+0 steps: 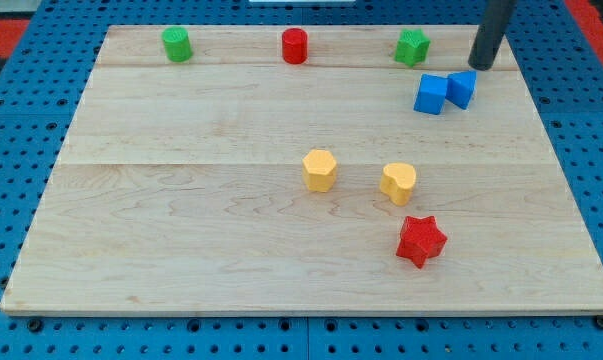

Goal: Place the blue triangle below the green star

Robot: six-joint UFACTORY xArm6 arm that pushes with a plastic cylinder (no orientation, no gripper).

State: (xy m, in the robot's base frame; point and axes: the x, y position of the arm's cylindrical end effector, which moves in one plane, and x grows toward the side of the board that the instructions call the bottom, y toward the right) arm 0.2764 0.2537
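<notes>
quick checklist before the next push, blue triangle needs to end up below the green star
1. My tip in view: ok, at the view's top right, just above the right blue block.
2. Which blue block is the triangle: cannot tell; the left blue block looks like a cube.
3. Green star located: ok, at the board's top edge, left of my tip.
4. Spot below the star free: not ok, the left blue block sits close to it.
5. The two blue blocks apart: not ok, they touch.
6. Yellow blocks out of the way: ok.

txt: none legible | labels/brands/nos: none | checked: blocks, board, pegboard – no markings readable
</notes>
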